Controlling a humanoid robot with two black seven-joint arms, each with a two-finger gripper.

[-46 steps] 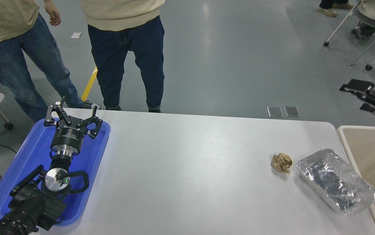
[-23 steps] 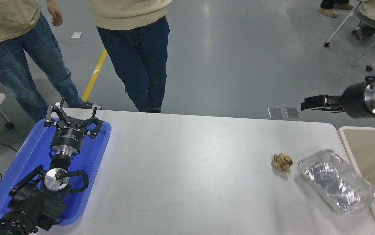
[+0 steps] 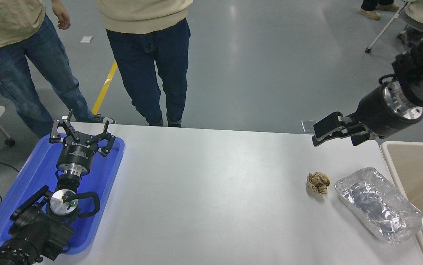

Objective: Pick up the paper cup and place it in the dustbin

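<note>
The right gripper (image 3: 327, 130), black and two-fingered, hangs above the white table's far right corner, fingers pointing left and spread wide apart with nothing between them. No paper cup shows anywhere on the table or in either gripper; by that, the cup is probably already down in the dustbin (image 3: 390, 162), the large beige rectangular bin with a pale cream rim standing against the table's right edge, though only part of its inside can be seen and no cup shows there.

Near the right edge lie a crumpled brown paper ball (image 3: 318, 182) and, just beside it toward the near right corner, a crinkled silver foil container (image 3: 380, 204).

The risk, as I judge it: with no cup to target, the gripper could take the paper ball instead, since it lies almost under the fingers, or its fingers could knock the light foil container toward the bin.

The left gripper (image 3: 82, 134) rests parked with fingers spread over a flat blue plastic tray (image 3: 31, 184) at the near left corner.

The white table (image 3: 211, 191) is smooth. Beyond its far edge, two people in jeans (image 3: 148, 66) stand on a grey floor with a yellow line (image 3: 104, 92).
</note>
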